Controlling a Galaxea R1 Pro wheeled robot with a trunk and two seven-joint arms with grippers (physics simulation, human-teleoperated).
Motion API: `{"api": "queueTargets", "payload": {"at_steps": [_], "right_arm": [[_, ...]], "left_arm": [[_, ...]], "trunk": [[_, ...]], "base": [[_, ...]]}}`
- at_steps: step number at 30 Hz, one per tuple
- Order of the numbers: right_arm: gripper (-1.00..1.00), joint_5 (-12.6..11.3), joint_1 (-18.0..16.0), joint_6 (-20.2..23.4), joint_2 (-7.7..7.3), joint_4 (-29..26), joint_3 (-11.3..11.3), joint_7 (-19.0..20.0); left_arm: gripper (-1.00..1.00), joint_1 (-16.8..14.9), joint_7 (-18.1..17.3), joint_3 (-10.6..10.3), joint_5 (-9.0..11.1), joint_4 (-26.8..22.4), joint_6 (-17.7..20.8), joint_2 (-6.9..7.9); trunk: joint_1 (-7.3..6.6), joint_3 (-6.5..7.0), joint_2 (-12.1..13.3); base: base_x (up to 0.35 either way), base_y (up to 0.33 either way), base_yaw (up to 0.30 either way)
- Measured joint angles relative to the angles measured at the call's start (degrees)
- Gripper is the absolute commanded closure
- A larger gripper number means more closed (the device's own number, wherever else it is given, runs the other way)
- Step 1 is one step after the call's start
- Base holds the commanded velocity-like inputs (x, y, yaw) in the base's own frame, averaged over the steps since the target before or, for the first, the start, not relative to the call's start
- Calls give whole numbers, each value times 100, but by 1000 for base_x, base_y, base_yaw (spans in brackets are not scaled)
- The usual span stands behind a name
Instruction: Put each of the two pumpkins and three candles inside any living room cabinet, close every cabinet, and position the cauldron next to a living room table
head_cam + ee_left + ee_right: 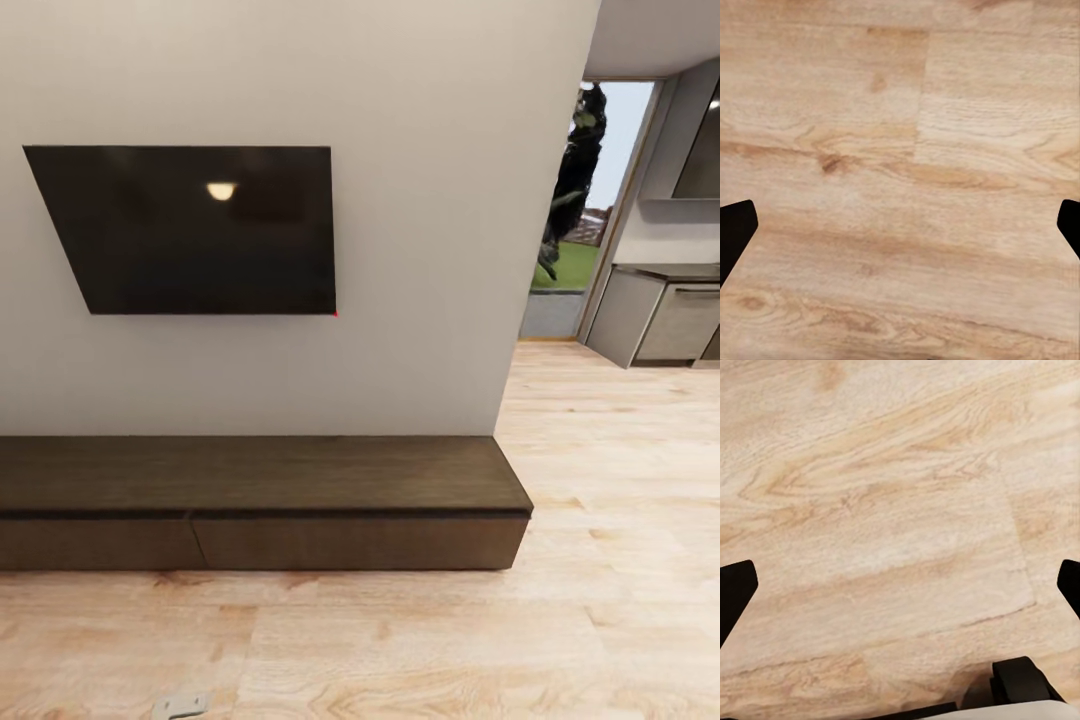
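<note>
In the head view we face 1 long, low dark-brown cabinet running from the left edge to the middle right of the frame, standing on the pale wood floor against a white wall. We count 2 drawer fronts on it, both flush and closed, split by 1 seam left of centre. Above it, at the upper left, 1 black TV hangs on the wall. At the upper right, 1 doorway shows greenery outside, with grey kitchen units beside it.

In the left wrist view we see the left gripper with its jaws spread wide, 2 dark tips at opposite edges over bare floor. The right gripper has its jaws equally wide, holding nothing.
</note>
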Motion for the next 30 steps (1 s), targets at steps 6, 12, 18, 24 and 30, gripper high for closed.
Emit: {"api": "queueTargets", "payload": {"at_steps": [6,12,18,24,30], "right_arm": [[-100,-5,0,-9,0,0,-15,0],[-100,-194,-33,11,-89,-47,-277,352],[-100,-1362,-112,68,-308,-358,-1069,1751],[-100,-2090,-163,85,-284,-868,-1198,2273],[-100,-3143,-234,85,-327,-1004,-1204,2639]], "left_arm": [[-100,0,-20,10,7,-125,39,12],[-100,0,-277,59,9,-1100,1340,20],[-100,-1,-1632,709,-31,-3115,4012,202],[-100,0,-1919,807,-23,-3756,4813,299],[-100,0,-2029,817,-9,-3889,4973,308]], "trunk": [[132,-108,-241],[264,-215,-481],[395,-323,-722],[527,-431,-963],[659,-539,-1203]], "base": [[0,0,0],[0,0,0],[0,0,0],[0,0,0],[0,0,0]]}}
